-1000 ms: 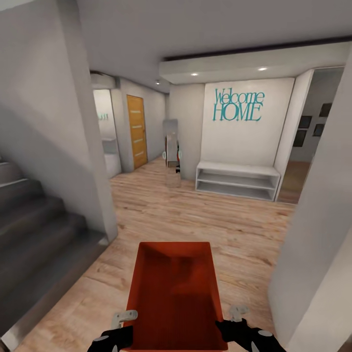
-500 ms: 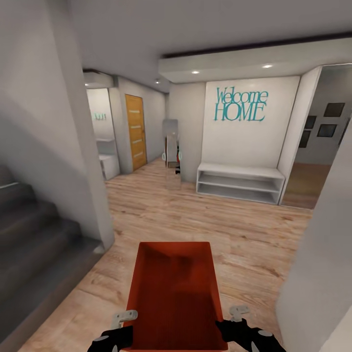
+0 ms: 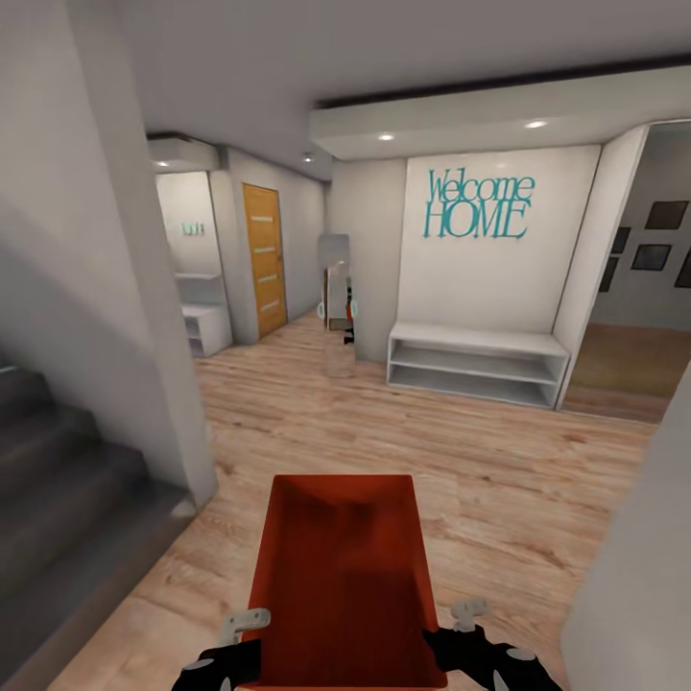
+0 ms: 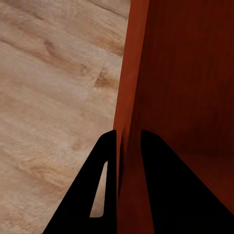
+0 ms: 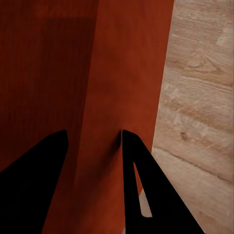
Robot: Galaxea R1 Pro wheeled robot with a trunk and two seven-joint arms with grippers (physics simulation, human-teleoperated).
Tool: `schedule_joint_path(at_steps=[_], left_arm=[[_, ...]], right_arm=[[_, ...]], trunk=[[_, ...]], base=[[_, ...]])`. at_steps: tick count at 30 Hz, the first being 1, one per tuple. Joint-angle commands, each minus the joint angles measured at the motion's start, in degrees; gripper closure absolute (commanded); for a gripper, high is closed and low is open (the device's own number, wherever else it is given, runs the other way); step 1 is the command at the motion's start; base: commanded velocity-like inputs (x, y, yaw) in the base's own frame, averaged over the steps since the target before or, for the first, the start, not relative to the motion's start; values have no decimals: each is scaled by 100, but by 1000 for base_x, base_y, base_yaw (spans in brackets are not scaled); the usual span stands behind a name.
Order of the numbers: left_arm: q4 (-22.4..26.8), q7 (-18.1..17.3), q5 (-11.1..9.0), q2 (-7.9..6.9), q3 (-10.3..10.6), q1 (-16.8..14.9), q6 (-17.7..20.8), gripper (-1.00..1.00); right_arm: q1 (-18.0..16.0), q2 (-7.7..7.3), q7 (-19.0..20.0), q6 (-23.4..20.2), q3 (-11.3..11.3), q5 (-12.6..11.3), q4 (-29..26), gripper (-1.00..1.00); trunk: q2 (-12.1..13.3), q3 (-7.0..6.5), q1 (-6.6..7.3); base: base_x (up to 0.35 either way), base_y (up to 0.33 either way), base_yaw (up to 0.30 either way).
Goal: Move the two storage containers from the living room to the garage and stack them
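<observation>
Container [image 3: 341,581] | left gripper [image 4: 127,139] and right gripper [image 5: 92,139] low, jaws clamping opposite side walls

Evenly and softly lit, with two small recessed ceiling lights [image 3: 461,131] glowing above the white wall. Darker on the staircase [image 3: 58,499] and inside the storage container [image 3: 341,576], shaded toward its far end. No glare, no hard shadows. Slightly soft, smeared textures on the wood-plank flooring [image 3: 461,470]. Wide-angle stretching at the edges. Black finger silhouettes in both wrist views.
</observation>
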State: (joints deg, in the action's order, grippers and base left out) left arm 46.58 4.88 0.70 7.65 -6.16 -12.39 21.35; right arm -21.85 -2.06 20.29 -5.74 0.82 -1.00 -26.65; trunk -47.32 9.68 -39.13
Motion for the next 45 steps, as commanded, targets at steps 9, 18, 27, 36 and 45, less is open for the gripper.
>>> schedule_joint_path(at_steps=[9, 18, 27, 36, 45], left_arm=[[17, 39, 70, 17, 9, -1, -245, 100], [17, 39, 70, 9, 9, -1, -245, 100], [17, 40, 70, 9, 9, -1, -245, 100], [17, 39, 70, 9, 9, -1, -245, 100], [17, 39, 70, 9, 9, -1, -245, 100]], right_arm=[[-3, 13, 165, -41, -38, -6, 1, 100], [-3, 13, 160, -41, -38, -14, 2, 100], [-3, 13, 159, -41, -38, -21, 5, 100], [-3, 13, 159, -41, -38, -23, 6, 100], [-3, 13, 159, -43, -38, -23, 4, 100]], trunk=[[-7, 9, -5], [-7, 9, -5], [-7, 9, -5], [-7, 9, -5], [-7, 9, -5]], base=[[330, 0, 0], [330, 0, 0], [330, 0, 0], [330, 0, 0], [330, 29, 0]])
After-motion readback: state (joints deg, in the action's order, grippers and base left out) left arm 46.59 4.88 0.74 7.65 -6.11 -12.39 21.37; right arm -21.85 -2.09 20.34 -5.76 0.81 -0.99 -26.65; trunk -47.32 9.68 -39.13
